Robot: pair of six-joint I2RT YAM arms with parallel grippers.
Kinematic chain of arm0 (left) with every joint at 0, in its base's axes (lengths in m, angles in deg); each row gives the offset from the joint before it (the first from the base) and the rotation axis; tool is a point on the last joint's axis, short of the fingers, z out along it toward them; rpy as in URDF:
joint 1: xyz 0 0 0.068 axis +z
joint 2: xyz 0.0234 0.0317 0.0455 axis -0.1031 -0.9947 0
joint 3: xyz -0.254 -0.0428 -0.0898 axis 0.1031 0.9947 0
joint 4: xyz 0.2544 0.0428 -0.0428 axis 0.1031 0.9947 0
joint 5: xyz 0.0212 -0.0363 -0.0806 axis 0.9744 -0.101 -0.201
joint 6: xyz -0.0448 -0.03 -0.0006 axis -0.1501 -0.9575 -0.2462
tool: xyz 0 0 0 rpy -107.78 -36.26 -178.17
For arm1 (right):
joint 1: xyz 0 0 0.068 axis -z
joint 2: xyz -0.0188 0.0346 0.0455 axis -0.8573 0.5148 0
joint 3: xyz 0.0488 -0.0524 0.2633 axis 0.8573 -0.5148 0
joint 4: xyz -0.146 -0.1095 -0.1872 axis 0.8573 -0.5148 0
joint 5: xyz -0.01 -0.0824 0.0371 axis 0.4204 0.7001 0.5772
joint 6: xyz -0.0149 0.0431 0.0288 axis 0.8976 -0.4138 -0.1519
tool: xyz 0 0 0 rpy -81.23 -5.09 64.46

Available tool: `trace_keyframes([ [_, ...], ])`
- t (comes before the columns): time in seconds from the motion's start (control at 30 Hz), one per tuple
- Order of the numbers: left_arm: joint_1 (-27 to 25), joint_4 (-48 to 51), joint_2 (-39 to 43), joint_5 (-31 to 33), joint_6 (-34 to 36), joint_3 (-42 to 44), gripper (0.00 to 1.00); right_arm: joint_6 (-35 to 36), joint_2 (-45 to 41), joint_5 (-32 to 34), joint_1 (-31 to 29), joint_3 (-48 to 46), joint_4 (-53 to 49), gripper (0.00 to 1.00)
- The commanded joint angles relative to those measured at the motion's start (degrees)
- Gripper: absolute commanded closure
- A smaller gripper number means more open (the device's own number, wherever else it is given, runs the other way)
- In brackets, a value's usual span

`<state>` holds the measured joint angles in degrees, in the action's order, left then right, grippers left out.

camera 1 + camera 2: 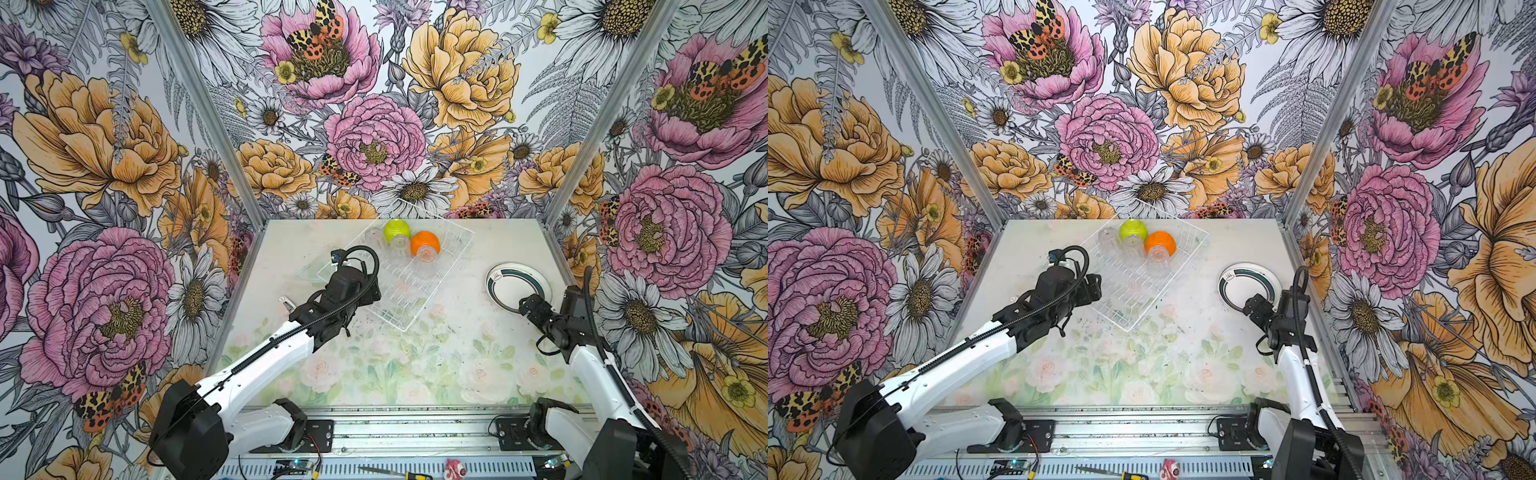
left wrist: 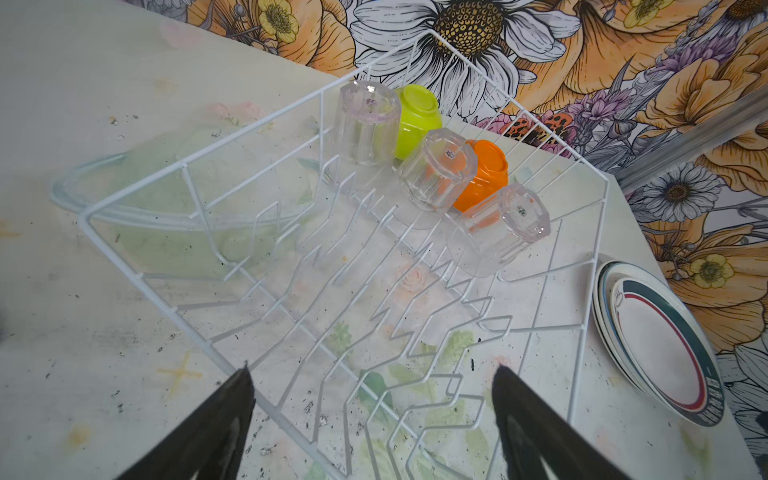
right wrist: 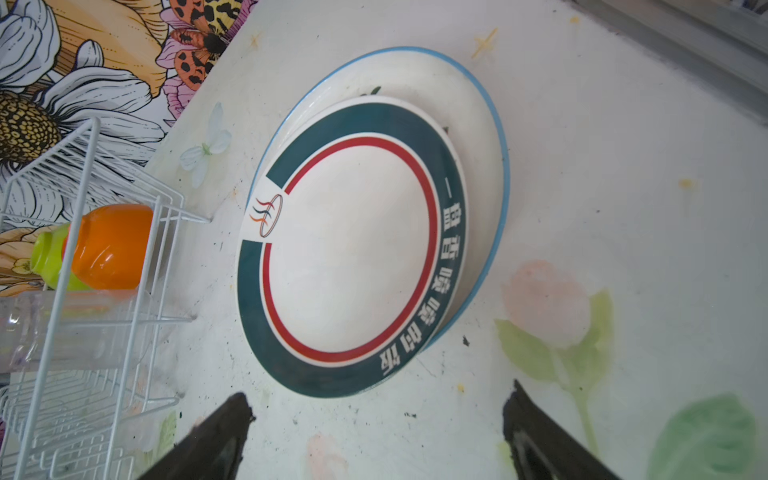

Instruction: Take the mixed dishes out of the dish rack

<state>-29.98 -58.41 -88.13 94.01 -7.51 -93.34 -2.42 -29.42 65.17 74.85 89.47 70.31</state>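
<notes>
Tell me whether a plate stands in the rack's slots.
No, the dish rack has bare slots; the plates lie stacked on the table.

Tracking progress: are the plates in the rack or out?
Out. Plates lie stacked on the table, beside the rack; its slots are empty.

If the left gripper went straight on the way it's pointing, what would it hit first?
Probably the dish rack: the left gripper, jaws open, points into its empty plate slots, meeting those wires before the clear tumblers farther along. Depth is unclear.
</notes>
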Motion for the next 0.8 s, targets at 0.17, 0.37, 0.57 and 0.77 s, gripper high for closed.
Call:
trace_keyframes([
  [0.17,1.2,7.2,-3.1,-7.0,-3.9,-2.2,0.13,5.4,-1.9,-4.4,-3.2,-0.3,-3.6,0.03],
  [0.37,1.7,7.4,-7.1,-12.7,-4.8,-5.9,0.13,6.2,-2.0,-7.7,-5.8,0.4,-3.4,0.03],
  [0.57,1.1,7.5,-11.9,-14.7,-2.3,-13.4,0.10,5.4,-5.9,-14.7,-6.5,-0.4,-3.2,0.02],
  [0.77,-0.6,7.5,-23.7,-17.2,3.8,-26.9,0.05,4.6,-13.2,-16.1,-7.2,-4.3,-2.2,0.01],
])
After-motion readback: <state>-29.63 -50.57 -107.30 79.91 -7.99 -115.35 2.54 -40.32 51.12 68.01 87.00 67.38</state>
